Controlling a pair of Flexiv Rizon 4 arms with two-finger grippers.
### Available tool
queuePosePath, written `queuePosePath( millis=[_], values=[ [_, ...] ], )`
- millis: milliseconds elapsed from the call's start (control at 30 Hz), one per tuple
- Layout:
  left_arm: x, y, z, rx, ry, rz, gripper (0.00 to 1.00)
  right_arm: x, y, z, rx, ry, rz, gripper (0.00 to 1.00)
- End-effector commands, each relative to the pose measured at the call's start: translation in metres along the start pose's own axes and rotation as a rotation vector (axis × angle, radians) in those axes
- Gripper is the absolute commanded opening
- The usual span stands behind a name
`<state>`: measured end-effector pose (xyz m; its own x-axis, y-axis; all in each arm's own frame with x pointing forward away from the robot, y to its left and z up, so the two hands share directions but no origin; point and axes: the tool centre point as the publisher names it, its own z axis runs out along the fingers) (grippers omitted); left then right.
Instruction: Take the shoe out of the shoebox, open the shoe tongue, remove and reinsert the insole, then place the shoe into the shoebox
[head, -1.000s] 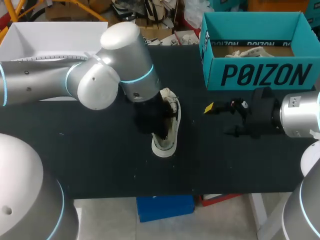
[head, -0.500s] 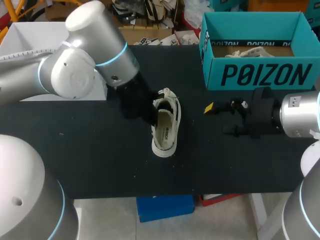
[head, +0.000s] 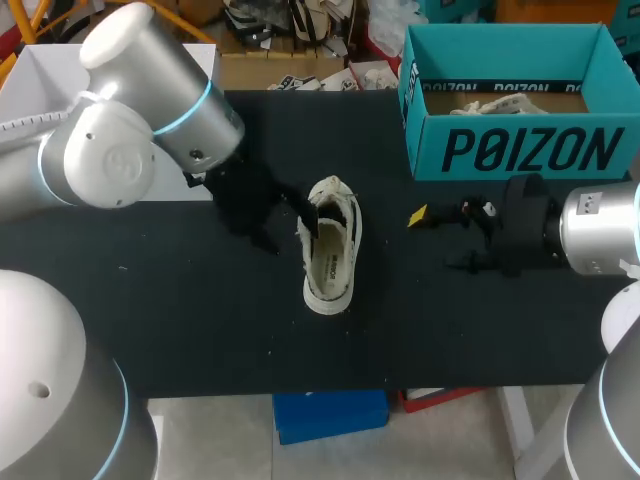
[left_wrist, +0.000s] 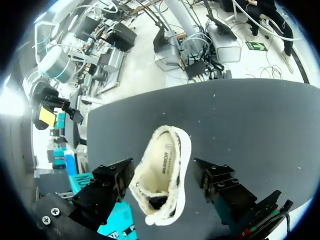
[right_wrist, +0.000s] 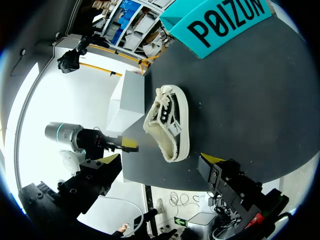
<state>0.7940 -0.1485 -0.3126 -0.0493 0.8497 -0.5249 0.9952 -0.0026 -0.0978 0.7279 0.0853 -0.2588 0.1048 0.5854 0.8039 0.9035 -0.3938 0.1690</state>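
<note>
A cream low sneaker (head: 329, 258) with cream laces over a black panel lies on the black table (head: 180, 300), laced end toward the back, its printed insole showing. My left gripper (head: 290, 215) hovers just left of the shoe, open; in the left wrist view its black fingers (left_wrist: 111, 176) stand apart and the sneaker (left_wrist: 162, 172) lies ahead between them, untouched. My right gripper (head: 440, 240) is open to the shoe's right, in front of the teal shoebox (head: 520, 150). From the right wrist the sneaker (right_wrist: 167, 125) lies ahead of that gripper (right_wrist: 160, 161), with the shoebox (right_wrist: 225, 22) beyond.
A white open bin (head: 100, 70) stands at the back left, behind my left arm (head: 130, 150). Pale things lie inside the shoebox. Bare table runs along the front edge and between the shoe and the right gripper.
My left gripper opened and let go of the shoe, and the arm drew back to the left, uncovering the sneaker. The right arm stayed still.
</note>
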Motion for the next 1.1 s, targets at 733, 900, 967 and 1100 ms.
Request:
queuePosePath(
  millis=[733,900,967,1100],
  values=[
    [0.000,0.041,0.011,-0.124,-0.123,-0.144,0.00,0.000,0.000,0.000,0.001,0.001,0.000,1.00],
    [-0.005,0.062,0.014,-0.151,-0.128,-0.163,0.00,0.000,0.000,0.000,0.001,0.001,0.000,1.00],
    [-0.007,0.070,0.015,-0.153,-0.128,-0.166,0.00,0.000,0.000,0.000,0.001,0.001,0.000,1.00],
    [-0.013,0.084,0.018,-0.154,-0.109,-0.157,0.00,0.000,0.000,0.000,0.001,0.001,0.000,1.00]
  ],
)
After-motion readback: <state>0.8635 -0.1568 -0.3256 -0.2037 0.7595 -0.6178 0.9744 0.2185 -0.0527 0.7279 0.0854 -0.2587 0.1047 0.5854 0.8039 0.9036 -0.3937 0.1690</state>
